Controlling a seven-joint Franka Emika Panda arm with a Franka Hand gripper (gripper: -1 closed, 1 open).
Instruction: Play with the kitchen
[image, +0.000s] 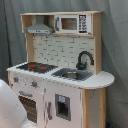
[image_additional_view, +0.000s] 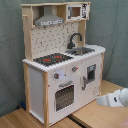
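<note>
The kitchen (image_additional_view: 62, 60) stands on a wooden floor (image_additional_view: 92, 115) before a grey curtain (image_additional_view: 10, 50), with the faucet (image_additional_view: 75, 39) over the sink (image_additional_view: 82, 50). My arm (image_additional_view: 116, 98) is low at the second exterior view's right, apart from the kitchen. I cannot tell how my fingers stand.

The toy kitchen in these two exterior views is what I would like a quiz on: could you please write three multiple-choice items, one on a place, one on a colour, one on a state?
1. Where is the faucet on the kitchen?
A. behind the sink
B. on the stovetop
C. under the hood

2. What colour are the stovetop rings?
A. blue
B. red
C. green

3. How is the oven door?
A. hanging open
B. removed
C. closed

Answers: 1 A, the black faucet rises at the back of the sink. 2 B, both exterior views show red rings. 3 C, the door sits flush with the front.
</note>
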